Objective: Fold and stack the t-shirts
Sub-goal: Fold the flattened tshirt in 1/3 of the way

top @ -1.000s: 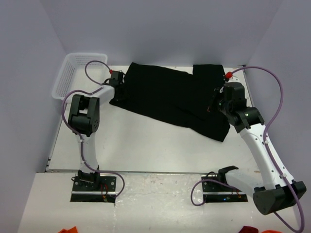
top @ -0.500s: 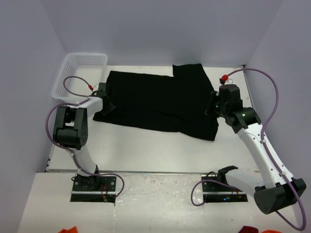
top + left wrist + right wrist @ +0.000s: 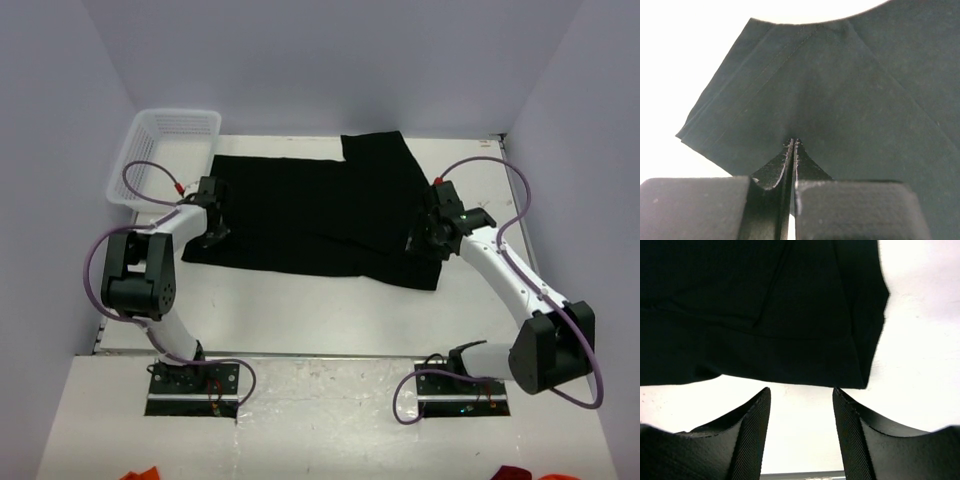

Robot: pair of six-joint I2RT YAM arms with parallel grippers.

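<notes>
One black t-shirt point(image 3: 310, 210) lies spread flat across the back half of the white table point(image 3: 300, 310); a flap of it juts toward the back wall. At the shirt's left edge my left gripper point(image 3: 212, 222) is low and shut on the t-shirt. In the left wrist view its closed tips point(image 3: 793, 142) pinch the cloth point(image 3: 840, 90) beside the stitched bottom hem. My right gripper point(image 3: 422, 243) sits at the shirt's right near corner. The right wrist view shows this gripper point(image 3: 801, 390) open with bare table between the fingers, the t-shirt's edge point(image 3: 765, 305) just past the tips.
A white mesh basket point(image 3: 165, 135) stands at the back left corner, close behind my left arm. Purple cables loop off both arms. White walls close in the table on the left, back and right.
The shirt has slid left and flattened out. My left gripper pulled it leftward while staying shut. My right gripper lowered and opened.
</notes>
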